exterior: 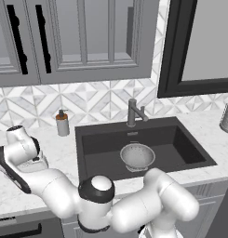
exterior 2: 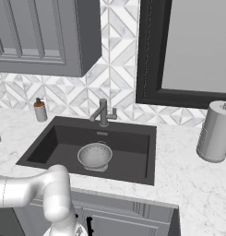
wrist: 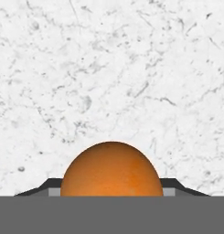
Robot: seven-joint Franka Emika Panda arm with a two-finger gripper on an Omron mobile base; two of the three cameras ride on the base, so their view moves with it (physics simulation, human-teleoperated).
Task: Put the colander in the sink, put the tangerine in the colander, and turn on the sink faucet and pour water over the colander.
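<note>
The silvery perforated colander (exterior: pixel 137 155) (exterior 2: pixel 94 156) stands upright on the floor of the dark sink (exterior: pixel 101 139) (exterior 2: pixel 133 156), in front of the drain side and below the faucet (exterior: pixel 133 112) (exterior 2: pixel 104 113). No water runs from the faucet. In the hand view the orange tangerine (wrist: pixel 111 169) rests on the white marble counter (wrist: pixel 109 68). My gripper (wrist: pixel 111 188) points down over it, one dark fingertip (wrist: pixel 51 185) against each side of the fruit. The arm reaches to the counter left of the sink.
A grey-and-brown soap dispenser (exterior: pixel 63 123) (exterior 2: pixel 39 110) stands at the back left of the sink. A grey paper-towel roll (exterior 2: pixel 215 131) stands on the counter to the right. Grey wall cabinets (exterior: pixel 83 37) hang above, and a dark-framed window (exterior 2: pixel 188 50) is behind the sink.
</note>
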